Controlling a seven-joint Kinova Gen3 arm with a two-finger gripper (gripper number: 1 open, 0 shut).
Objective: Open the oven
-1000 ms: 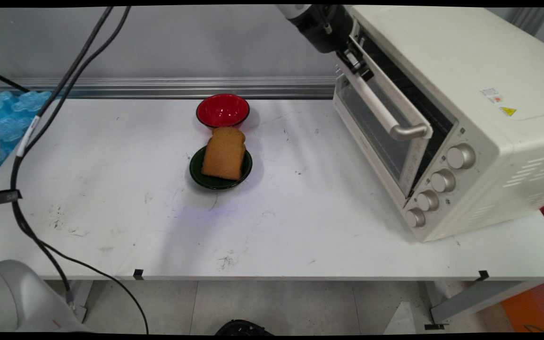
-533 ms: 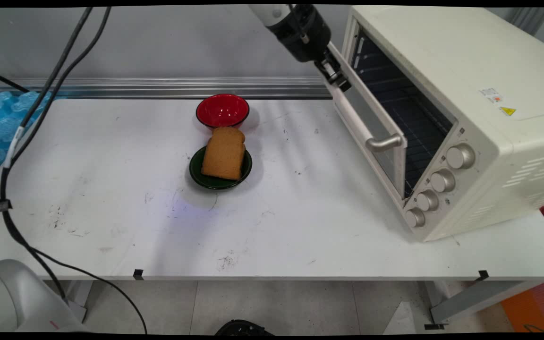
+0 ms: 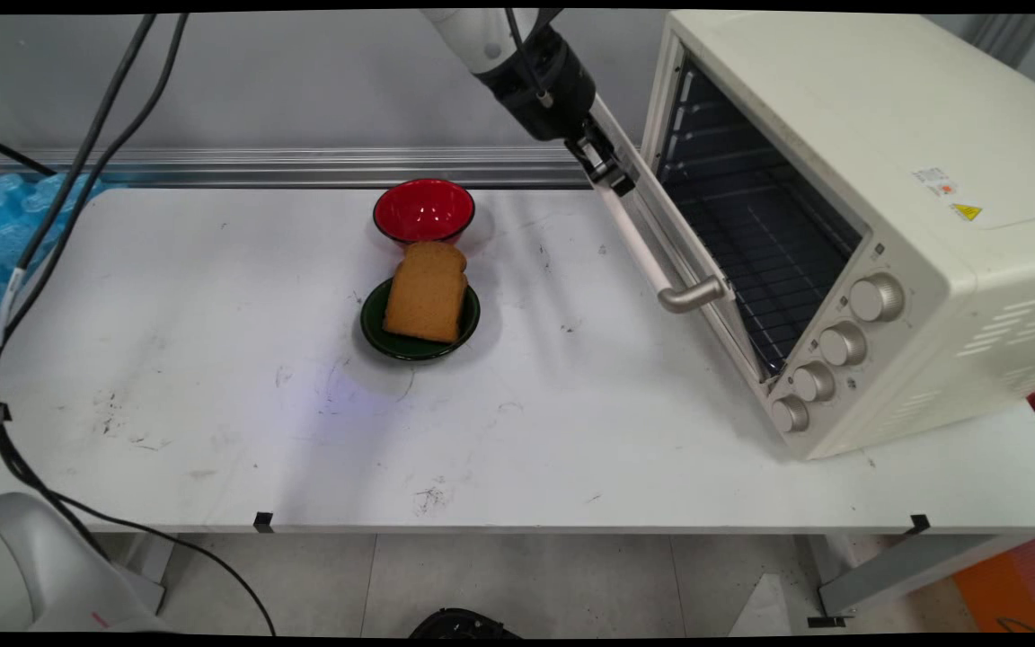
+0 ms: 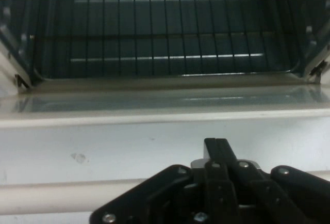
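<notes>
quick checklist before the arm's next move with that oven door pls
1. Grip on the handle: the pincer sits at the far end of the door handle; whether it is clamped shut, cannot tell.
2. Oven door open: partly, tilted outward, not flat. Not ok if full opening is wanted.
3. Rack inside the oven bare: ok.
4. Space under the swinging door: bare table there, ok.
5. Bread on the green plate: resting in place, apart from the door, ok.
6. Red bowl: behind the plate, clear of the door, ok.
</notes>
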